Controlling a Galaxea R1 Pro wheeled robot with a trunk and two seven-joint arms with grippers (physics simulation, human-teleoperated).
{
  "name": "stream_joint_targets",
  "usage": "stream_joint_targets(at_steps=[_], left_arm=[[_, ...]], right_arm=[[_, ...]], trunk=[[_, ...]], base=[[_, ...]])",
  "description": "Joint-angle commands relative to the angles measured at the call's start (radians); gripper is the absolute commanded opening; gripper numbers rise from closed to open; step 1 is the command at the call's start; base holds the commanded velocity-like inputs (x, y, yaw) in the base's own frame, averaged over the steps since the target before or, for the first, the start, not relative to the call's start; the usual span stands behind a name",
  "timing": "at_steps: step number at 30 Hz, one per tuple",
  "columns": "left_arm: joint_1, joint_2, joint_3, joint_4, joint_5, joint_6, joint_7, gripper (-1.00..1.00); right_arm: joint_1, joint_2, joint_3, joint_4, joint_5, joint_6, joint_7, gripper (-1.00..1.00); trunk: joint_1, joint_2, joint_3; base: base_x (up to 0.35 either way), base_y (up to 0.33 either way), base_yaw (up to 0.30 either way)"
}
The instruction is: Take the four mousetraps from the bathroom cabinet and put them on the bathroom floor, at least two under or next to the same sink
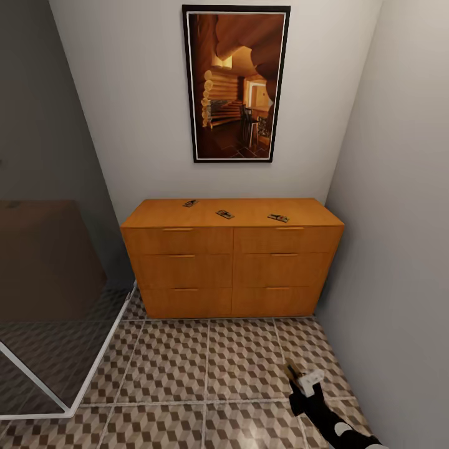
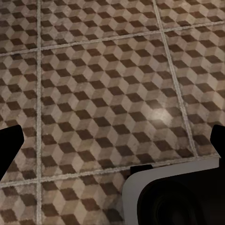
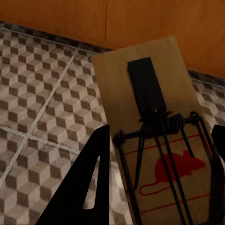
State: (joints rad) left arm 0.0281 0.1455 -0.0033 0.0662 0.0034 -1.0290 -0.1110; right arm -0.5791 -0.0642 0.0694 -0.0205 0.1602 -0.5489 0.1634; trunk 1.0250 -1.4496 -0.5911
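Grey walls (image 1: 143,93), framed picture (image 1: 236,84), glass partition (image 1: 50,274)

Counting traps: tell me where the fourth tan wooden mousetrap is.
The tan wooden mousetrap sits between the right gripper's fingers, low over the cube-patterned floor, before the orange-brown cabinet.

Dim, even interior light; soft glare patch on bathroom floor (image 2: 157,114) tiles; left glass panel (image 1: 50,299) murky, reflective; wrist renders soft, slightly blurred; head view stretched toward edges.
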Motion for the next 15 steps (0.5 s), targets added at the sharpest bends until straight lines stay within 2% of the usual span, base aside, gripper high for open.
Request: stream_joint_targets(at_steps=[1, 7, 9, 15], left_arm=[[-0.001, 0.0, 0.0, 0.001, 0.001, -0.003, -0.003, 1.0], [-0.001, 0.0, 0.0, -0.001, 0.001, -0.003, -0.002, 1.0], [-0.001, -0.001, 0.001, -0.005, 0.001, -0.003, -0.002, 1.0], [-0.001, -0.001, 0.002, -0.017, 0.002, -0.001, 0.0, 1.0]], right_arm=[[0.016, -0.001, 0.005, 0.0, -0.009, -0.041, 0.003, -1.0], [0.097, -0.002, 0.005, 0.002, -0.051, -0.2, 0.002, -1.0], [0.115, -0.002, 0.005, 0.002, -0.061, -0.227, 0.002, -1.0], [0.212, -0.002, 0.005, 0.003, -0.09, -0.416, -0.001, -1.0]], trunk=[[0.0, 0.0, -0.001], [0.0, 0.0, -0.001], [0.0, 0.0, -0.001], [0.0, 0.0, -0.001]], base=[[0.0, 0.0, 0.0], [0.0, 0.0, 0.0], [0.0, 0.0, 0.0], [0.0, 0.0, 0.0]])
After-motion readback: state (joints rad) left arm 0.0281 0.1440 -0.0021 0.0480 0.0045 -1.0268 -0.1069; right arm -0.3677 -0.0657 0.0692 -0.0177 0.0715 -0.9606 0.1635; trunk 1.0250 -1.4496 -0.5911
